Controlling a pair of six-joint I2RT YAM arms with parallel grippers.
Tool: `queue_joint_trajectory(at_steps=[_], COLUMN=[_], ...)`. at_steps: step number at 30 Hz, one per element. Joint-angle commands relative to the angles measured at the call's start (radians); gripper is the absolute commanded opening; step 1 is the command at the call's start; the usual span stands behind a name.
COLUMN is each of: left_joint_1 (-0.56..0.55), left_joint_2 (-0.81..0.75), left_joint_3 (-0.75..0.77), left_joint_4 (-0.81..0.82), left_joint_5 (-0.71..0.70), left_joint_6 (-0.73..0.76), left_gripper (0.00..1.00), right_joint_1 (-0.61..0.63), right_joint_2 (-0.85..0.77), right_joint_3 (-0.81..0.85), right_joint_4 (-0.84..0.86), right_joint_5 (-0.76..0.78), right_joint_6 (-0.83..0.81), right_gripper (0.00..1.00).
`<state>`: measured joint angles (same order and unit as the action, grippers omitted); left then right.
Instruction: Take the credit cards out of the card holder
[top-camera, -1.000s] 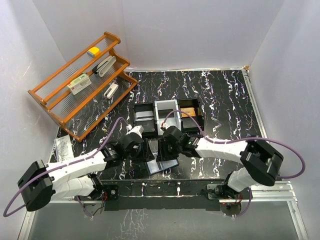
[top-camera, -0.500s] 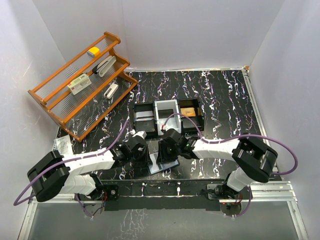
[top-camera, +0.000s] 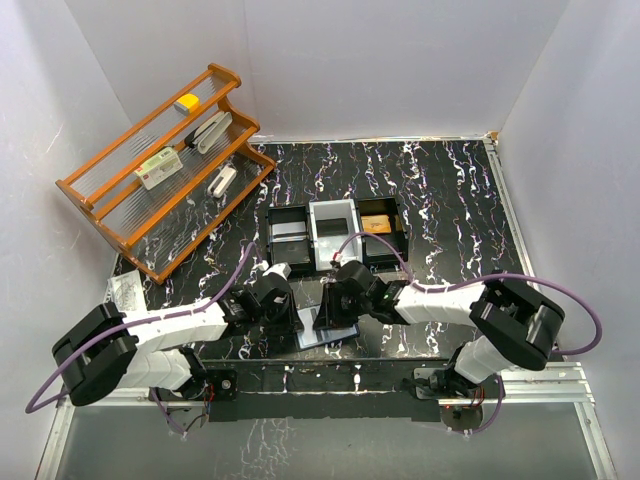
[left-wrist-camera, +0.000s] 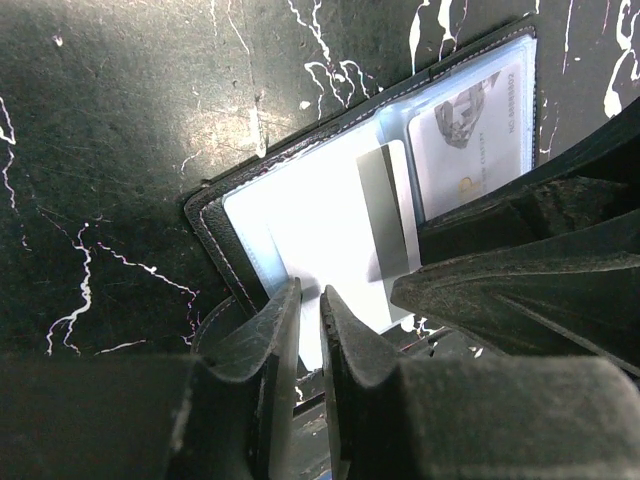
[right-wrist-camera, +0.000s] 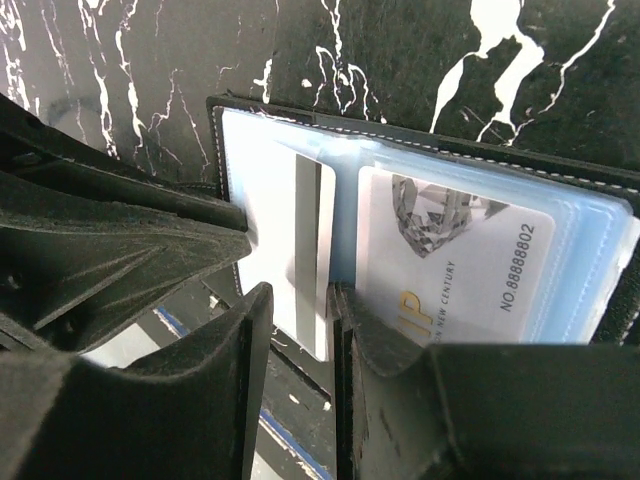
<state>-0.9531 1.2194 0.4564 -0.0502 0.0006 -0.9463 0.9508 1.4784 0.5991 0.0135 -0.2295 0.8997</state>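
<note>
The left jaws are pinched almost closed on the near edge of the card holder (left-wrist-camera: 300, 225), which lies open on the desk (top-camera: 440, 190) between my two arms. The right jaws are closing on a striped card (right-wrist-camera: 305, 240) partway out of its pocket. A VIP card (right-wrist-camera: 450, 265) sits in the neighbouring pocket.

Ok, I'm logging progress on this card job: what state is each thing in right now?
card holder: open, lying flat.
striped card: partly out of its pocket, it seems.
VIP card: fully inside its clear pocket.
left gripper: shut on the card holder's edge.
right gripper: closing on the striped card.
</note>
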Motion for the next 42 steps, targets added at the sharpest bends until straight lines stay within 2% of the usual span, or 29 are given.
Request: queue_joint_trajectory(at_steps=[1,6,10,15,21,35,42], left_joint_1=[-0.007,-0.009,-0.007,-0.008,-0.007,-0.008,-0.007], left_joint_2=[0.001,0.003,0.005,-0.004,0.002,0.002,-0.013], left_joint_3=[-0.039,-0.039,-0.032,-0.023,-0.015,-0.045,-0.040], left_joint_4=[-0.084,-0.071,-0.079,-0.095,-0.101,-0.096,-0.111], left_joint_5=[-0.027,-0.031,-0.030,-0.022,-0.038,-0.045,-0.048], left_joint_6=[0.011,0.022,0.027,0.041,0.064,0.055,0.058], left_gripper=[0.14,0.14,0.13,0.13,0.13,0.12,0.13], right_joint_1=[-0.016,-0.045,-0.052,-0.055,-0.071,-0.118,-0.126], right_joint_2=[-0.022,-0.016,-0.041,-0.051,-0.068,-0.075,-0.072], right_joint_3=[-0.001,-0.025,-0.037,-0.045,-0.059,-0.090,-0.089], right_joint_4=[0.095,0.165,0.170,0.179,0.186,0.166,0.192], right_joint_5=[-0.071,-0.125,-0.123,-0.128,-0.133,-0.185,-0.192], right_joint_6=[0.042,0.074,0.086,0.095,0.087,0.034,0.042], right_gripper=[0.26,0.19,0.16,0.07,0.00,0.00,0.12])
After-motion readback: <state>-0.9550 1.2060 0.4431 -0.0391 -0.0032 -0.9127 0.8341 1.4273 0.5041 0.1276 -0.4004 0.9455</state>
